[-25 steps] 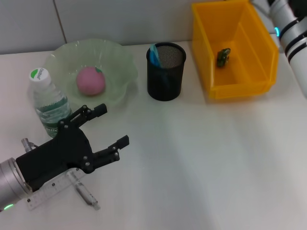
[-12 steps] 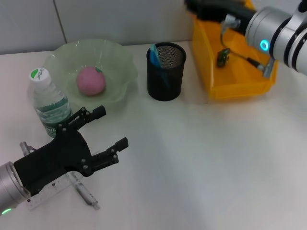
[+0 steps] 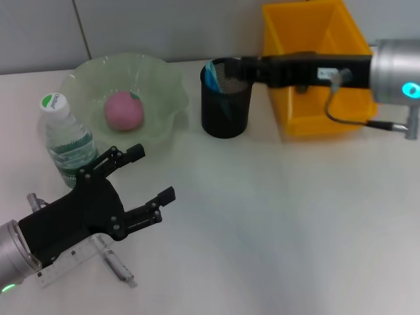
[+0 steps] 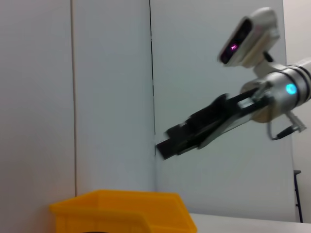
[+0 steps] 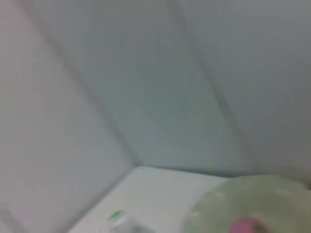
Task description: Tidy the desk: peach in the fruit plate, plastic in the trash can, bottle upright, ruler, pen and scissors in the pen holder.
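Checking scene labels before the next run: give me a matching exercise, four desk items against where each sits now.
Items:
1. peach
2. scissors
3. bottle
4. ruler

Places:
A. flat on the desk under the left gripper
B. upright beside the fruit plate
C. inside the pen holder
D. in the fruit plate

Pairs: 1-D, 2-C, 3-B, 4-A

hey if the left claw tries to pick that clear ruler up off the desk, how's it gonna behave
The ruler lies flat on the desk, so probably hard to get fingers under. It looks thin and smooth, likely light and slippery. The pen lies across it and may shift too.
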Robot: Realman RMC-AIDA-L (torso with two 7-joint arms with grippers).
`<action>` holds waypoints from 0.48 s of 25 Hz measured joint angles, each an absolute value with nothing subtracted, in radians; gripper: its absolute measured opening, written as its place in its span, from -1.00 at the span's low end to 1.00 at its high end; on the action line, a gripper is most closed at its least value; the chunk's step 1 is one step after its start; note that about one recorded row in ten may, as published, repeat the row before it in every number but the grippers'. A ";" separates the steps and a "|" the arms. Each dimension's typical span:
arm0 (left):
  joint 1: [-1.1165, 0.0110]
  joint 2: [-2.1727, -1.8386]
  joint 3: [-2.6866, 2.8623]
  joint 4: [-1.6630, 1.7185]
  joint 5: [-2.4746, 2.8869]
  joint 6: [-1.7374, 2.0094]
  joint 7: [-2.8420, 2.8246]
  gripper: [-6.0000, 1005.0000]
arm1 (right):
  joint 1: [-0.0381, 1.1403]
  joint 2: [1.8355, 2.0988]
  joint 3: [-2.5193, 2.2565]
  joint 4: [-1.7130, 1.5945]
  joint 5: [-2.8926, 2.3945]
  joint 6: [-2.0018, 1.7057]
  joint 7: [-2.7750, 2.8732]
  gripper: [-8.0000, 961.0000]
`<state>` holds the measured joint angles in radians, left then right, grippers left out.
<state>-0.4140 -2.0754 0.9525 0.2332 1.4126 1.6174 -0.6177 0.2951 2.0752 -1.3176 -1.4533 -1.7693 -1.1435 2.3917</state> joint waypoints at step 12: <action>-0.420 -2.072 0.953 0.245 1.413 1.626 -0.673 0.57 | 0.329 2.046 -1.093 -1.107 -1.675 -1.503 1.869 -0.16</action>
